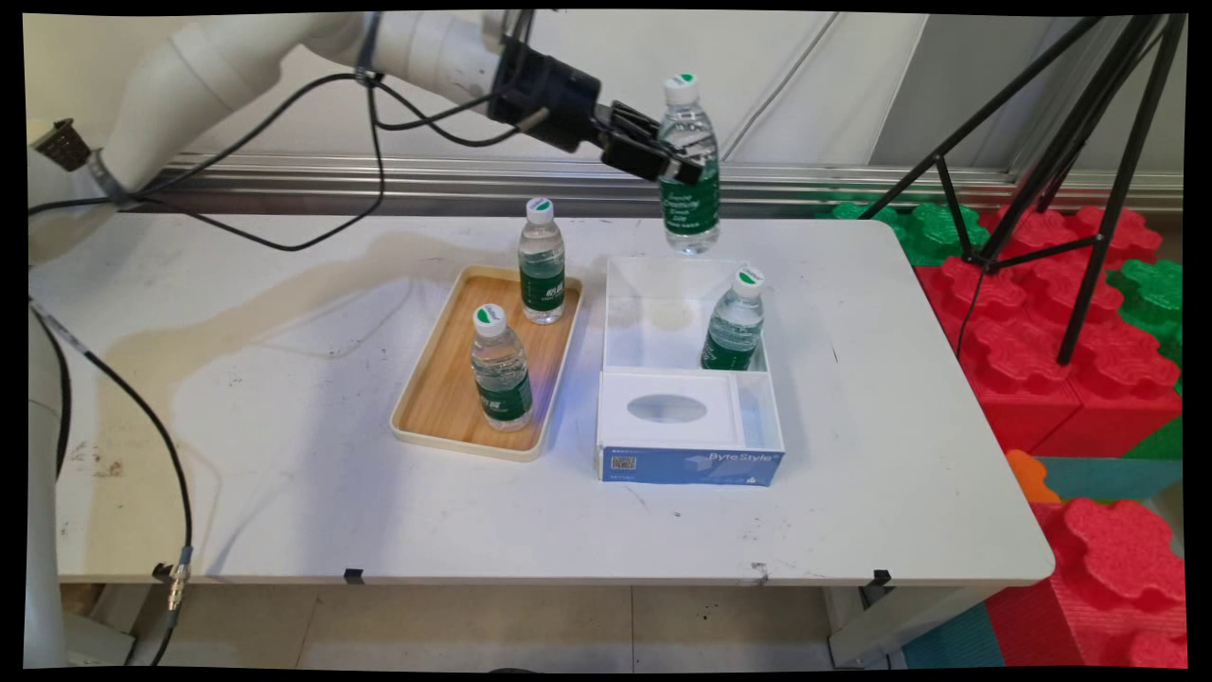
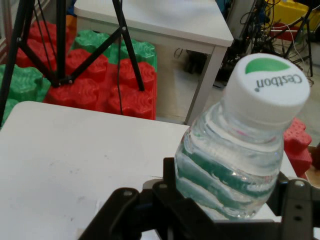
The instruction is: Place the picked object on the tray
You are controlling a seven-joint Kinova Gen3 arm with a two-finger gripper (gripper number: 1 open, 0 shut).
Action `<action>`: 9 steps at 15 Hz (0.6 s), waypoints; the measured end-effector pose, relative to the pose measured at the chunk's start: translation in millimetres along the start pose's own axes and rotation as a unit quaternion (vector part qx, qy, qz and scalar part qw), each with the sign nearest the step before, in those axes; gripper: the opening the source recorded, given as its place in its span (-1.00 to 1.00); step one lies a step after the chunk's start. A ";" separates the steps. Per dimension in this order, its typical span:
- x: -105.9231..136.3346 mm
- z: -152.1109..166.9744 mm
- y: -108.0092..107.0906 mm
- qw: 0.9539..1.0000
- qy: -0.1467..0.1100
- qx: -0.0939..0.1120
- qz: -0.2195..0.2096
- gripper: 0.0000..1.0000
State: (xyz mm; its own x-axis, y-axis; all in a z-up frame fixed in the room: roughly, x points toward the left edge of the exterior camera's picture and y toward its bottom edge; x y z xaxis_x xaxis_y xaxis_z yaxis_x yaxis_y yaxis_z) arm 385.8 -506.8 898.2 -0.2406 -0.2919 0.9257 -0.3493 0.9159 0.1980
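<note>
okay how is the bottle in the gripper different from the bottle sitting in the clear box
The held bottle hangs in the air above the far edge of the clear box, clamped at its middle by the gripper; the boxed bottle rests inside the box's far compartment, untouched. The held bottle is nearly upright; the boxed bottle leans. Both are clear water bottles with green labels and white caps.

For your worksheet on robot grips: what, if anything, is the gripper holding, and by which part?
The gripper holds a water bottle in the air, its fingers closed around the bottle's middle, at the label's top.

Clear bottles point(image 1: 689, 170) bear green labels and white caps; tray point(image 1: 431, 374) tan; box point(image 1: 688, 464) blue-fronted; blocks point(image 1: 1032, 313) red, green.
</note>
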 end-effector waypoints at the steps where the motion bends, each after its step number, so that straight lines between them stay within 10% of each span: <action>1: -0.6 -4.8 1.2 1.000 0.001 0.001 0.001 -1.00; 9: -18.1 -54.7 12.2 1.000 0.011 0.016 0.012 -1.00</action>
State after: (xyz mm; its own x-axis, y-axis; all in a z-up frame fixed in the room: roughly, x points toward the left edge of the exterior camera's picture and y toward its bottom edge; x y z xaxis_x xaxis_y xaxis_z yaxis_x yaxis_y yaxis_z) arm 435.5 -475.3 901.5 -0.2293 -0.2626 0.9373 -0.3718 0.9135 0.1650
